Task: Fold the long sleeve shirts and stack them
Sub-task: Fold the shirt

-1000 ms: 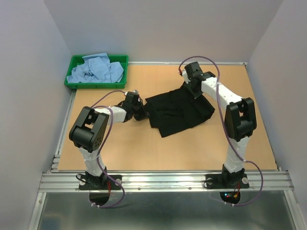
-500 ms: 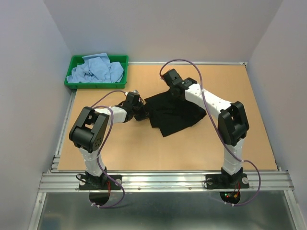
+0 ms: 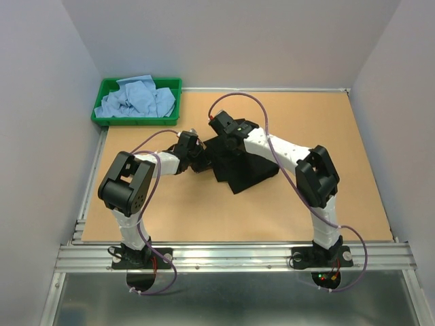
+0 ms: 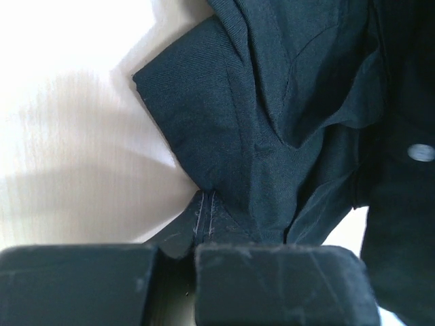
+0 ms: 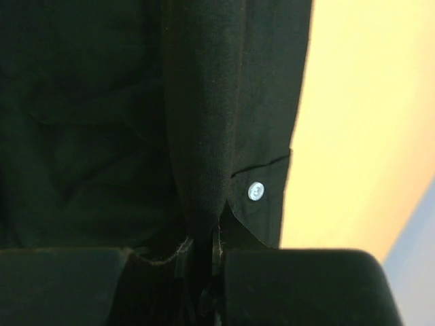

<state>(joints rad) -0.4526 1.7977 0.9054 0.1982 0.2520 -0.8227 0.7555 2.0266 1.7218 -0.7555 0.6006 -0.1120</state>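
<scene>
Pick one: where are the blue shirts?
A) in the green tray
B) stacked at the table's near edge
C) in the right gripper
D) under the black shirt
A: the blue shirts lie crumpled in the tray at the far left corner, well apart from the black shirt mid-table.

I take the shirt (image 3: 251, 170) lying mid-table (image 3: 340, 190) as my landmark. My left gripper (image 3: 198, 158) sits at its left edge, touching the cloth. My right gripper (image 3: 228, 138) is on its far left part. Well behind and left of it, in the table's far corner, a tray (image 3: 102, 119) holds other shirts (image 3: 136, 99) in a heap.
</scene>
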